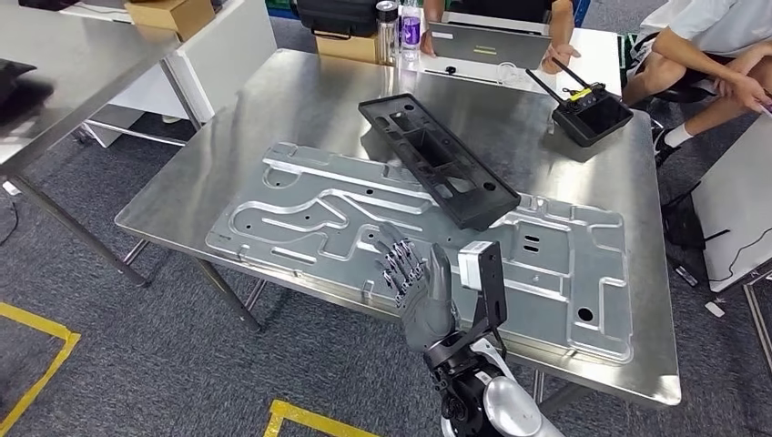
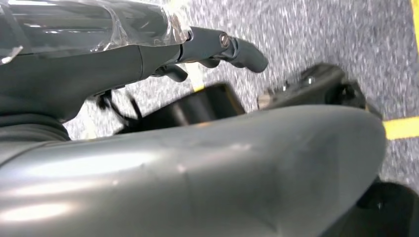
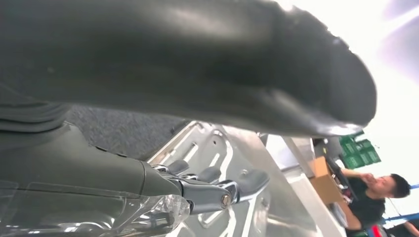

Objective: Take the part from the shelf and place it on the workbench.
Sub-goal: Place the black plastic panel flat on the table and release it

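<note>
I see the black plastic part (image 1: pixel 440 161) lying flat on the steel worktop (image 1: pixel 228 118), its near end overlapping the stamped metal panel (image 1: pixel 300 214). My right hand (image 1: pixel 414 282) hovers over that panel, fingers spread, holding nothing. My left hand (image 2: pixel 148 54) hangs above carpet, fingers loose and empty.

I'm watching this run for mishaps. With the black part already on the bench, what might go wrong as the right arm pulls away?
1. The right hand, open, hangs low over the metal plate; drawn back low, its fingers might catch the plate's raised ribs.
2. The black part lies partly on the plate, so a nudge to the plate may shift it.
3. A person's hand rests on the white table just beyond the workbench, so a wide swing could be unsafe.
</note>
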Tool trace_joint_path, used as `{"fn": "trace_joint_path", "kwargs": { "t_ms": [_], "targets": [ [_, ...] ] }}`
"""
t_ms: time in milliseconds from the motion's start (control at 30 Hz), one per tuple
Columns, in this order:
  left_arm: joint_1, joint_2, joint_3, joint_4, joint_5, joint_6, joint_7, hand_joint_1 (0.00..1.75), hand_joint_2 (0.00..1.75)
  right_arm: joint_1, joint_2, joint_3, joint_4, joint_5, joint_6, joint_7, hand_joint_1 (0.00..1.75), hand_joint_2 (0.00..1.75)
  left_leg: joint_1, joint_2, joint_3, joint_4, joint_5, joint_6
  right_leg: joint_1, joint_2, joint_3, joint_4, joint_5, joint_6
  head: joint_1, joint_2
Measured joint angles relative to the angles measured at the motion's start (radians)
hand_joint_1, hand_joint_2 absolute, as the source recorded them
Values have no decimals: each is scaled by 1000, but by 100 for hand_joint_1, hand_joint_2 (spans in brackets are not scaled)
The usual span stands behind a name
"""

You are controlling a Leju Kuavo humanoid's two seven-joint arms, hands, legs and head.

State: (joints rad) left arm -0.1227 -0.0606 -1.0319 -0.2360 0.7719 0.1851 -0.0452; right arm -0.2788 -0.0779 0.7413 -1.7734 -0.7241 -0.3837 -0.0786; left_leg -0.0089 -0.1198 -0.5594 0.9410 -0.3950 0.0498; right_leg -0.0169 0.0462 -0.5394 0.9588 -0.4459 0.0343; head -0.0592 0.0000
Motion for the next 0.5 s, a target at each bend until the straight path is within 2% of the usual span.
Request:
{"fn": "trace_joint_path", "kwargs": {
  "t_ms": [33, 100, 133, 167, 200, 233, 267, 300, 333, 400, 433, 500],
  "targets": [
    [2, 0, 0, 0, -3, 2, 4, 0, 0, 0, 0, 0, 0, 0, 0, 1, 0, 0, -1, 8, -4, 7, -5, -4, -1, -10, 1, -1, 1, -5, -1, 0],
    [2, -1, -1, 0, -11, 5, 13, 0, 0, -2, 2, 0, 0, 0, 2, 3, 0, 0, -1, 50, -37, 76, -44, -17, -6, -34, 2, -4, 2, -14, -6, 0],
    [2, -2, -1, 0, -15, 7, 16, 0, 0, -2, 3, 0, 0, 0, 2, 4, 0, 0, 1, 77, -70, 143, -77, -24, -5, -46, 3, -4, 1, -17, -9, 0],
    [1, -2, -2, 0, -17, 8, 19, 0, 0, -1, 3, 0, 0, 0, 3, 4, 0, 0, 5, 94, -108, 217, -111, -31, -4, -58, 2, -4, 0, -19, -11, 0],
    [1, -2, -2, 0, -18, 10, 22, 0, 0, 0, 2, 0, 0, 1, 4, 5, 0, 0, 9, 102, -142, 284, -135, -35, -4, -72, 2, -3, -1, -19, -11, 0],
    [0, -3, -2, 0, -18, 10, 24, 0, 0, 0, 2, 0, 0, 1, 4, 5, 0, 0, 12, 106, -160, 319, -142, -37, -3, -86, 2, -3, -2, -19, -11, 0],
    [1, -3, -2, 0, -19, 11, 26, 0, 0, 0, 2, 0, 0, 1, 4, 6, 0, 0, 13, 110, -158, 314, -130, -38, -3, -98, 3, -3, -4, -17, -11, 0],
    [1, -3, -2, 0, -20, 11, 29, 0, 0, 0, 2, 0, 0, 1, 4, 6, 0, 0, 14, 115, -133, 266, -101, -37, -3, -110, 6, -3, -6, -16, -12, 0],
    [1, -3, -2, 0, -20, 11, 31, 0, 0, 0, 2, 0, 0, 2, 4, 7, 0, 0, 14, 129, -92, 188, -64, -34, -3, -120, 9, -3, -8, -13, -12, 0],
    [0, -3, -3, 0, -23, 11, 34, 0, 0, -2, 2, 0, -1, 3, 4, 8, 0, 0, 5, 161, -20, 48, -16, -24, 1, -138, 16, -4, -14, -6, -12, 0],
    [-1, -4, -3, 0, -25, 11, 35, 0, 0, -2, 2, 0, -1, 3, 5, 8, 0, 0, 1, 170, -5, 16, -9, -19, 3, -146, 19, -4, -17, -1, -11, 0],
    [-2, -4, -4, 0, -28, 12, 38, 0, 0, -4, 2, 1, -1, 6, 7, 11, 0, 0, -4, 158, -6, 4, -10, -8, 4, -162, 23, -8, -20, 9, -11, 0]
  ]
}}
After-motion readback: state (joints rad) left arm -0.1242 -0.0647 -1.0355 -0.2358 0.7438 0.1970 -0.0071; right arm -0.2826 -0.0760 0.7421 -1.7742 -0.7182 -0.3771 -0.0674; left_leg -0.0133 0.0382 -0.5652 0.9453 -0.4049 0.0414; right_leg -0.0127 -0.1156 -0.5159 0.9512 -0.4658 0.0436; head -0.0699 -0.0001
